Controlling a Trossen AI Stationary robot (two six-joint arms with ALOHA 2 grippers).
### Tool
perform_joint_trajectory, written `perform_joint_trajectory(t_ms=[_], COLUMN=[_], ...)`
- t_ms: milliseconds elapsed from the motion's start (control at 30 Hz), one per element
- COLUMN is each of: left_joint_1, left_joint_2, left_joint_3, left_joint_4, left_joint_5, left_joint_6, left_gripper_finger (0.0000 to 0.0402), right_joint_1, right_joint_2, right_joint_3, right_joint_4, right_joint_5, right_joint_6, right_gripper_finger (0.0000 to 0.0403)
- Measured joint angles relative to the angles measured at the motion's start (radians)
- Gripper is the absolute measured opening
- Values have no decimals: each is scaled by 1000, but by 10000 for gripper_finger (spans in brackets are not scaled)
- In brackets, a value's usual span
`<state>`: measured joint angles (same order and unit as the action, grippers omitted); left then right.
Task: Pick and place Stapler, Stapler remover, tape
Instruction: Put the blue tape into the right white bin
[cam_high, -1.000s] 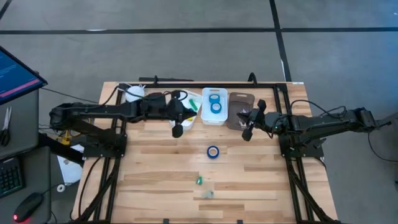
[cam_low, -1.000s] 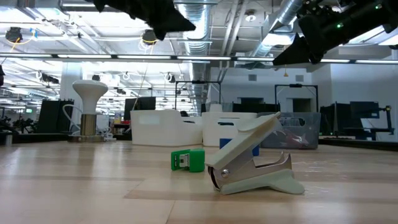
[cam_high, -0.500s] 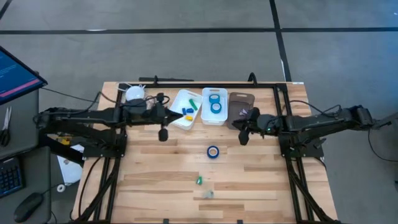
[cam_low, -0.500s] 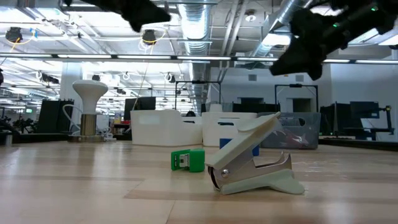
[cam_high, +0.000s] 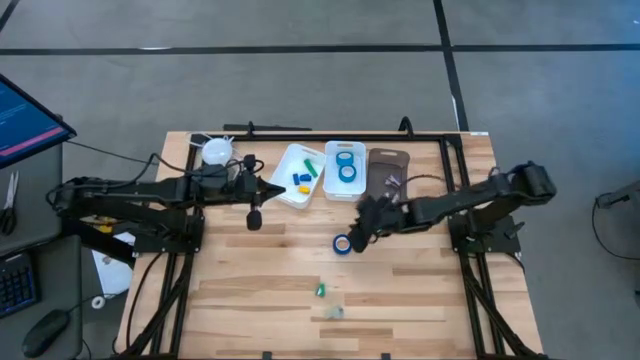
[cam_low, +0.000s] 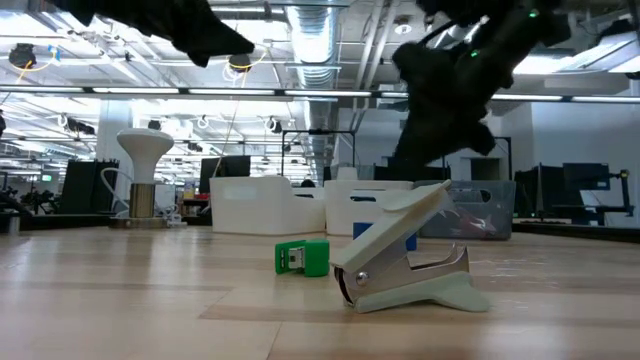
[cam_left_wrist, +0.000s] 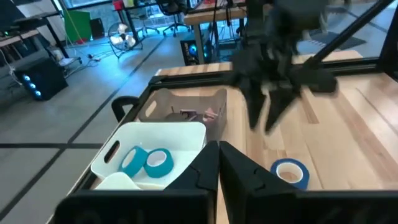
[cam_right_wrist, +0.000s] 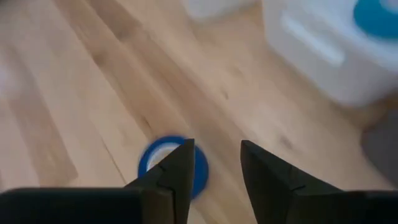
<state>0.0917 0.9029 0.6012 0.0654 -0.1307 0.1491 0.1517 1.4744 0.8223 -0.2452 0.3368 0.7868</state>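
One blue tape roll lies flat on the wooden table near its middle. My right gripper hovers open just right of this roll. In the right wrist view the roll shows partly behind one finger, not between the two. Two more tape rolls lie in a white bin. A small green stapler and a pale stapler remover rest on the table's near part. My left gripper is shut and holds nothing, left of the bins.
A second white bin holds little coloured pieces. A dark clear bin stands right of the tape bin. A white round thing sits at the far left corner. Bare wood lies across the near half around the stapler and remover.
My right gripper has swung from beside the dark bin toward the table's near-left, down to the loose tape roll, and has opened. My left gripper has drawn back from over the white bins toward the table's left, staying shut.
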Motion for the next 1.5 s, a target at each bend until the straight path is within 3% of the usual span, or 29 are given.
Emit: perform_joint_trajectory(t_ms=[167,333,600,933,1333,1500], left_joint_1=[0,0,0,0,0,0], left_joint_2=[-3,-3,-3,-3,-3,-3], left_joint_3=[-5,-5,-5,-5,-5,-5], left_joint_4=[-6,-5,-22,-23,-26,-29], left_joint_5=[0,0,0,0,0,1], left_joint_6=[3,2,2,2,2,2], left_gripper_finger=[3,3,3,3,3,3], right_joint_1=[34,46,32,24,15,15], right_joint_2=[132,233,348,356,413,415], right_joint_3=[119,202,258,253,260,259], right_joint_4=[-126,-125,-207,-230,-228,-217], right_joint_5=[-55,-119,-103,-53,-74,-73], right_joint_6=[83,105,106,94,78,45], right_gripper_finger=[122,123,130,126,121,90])
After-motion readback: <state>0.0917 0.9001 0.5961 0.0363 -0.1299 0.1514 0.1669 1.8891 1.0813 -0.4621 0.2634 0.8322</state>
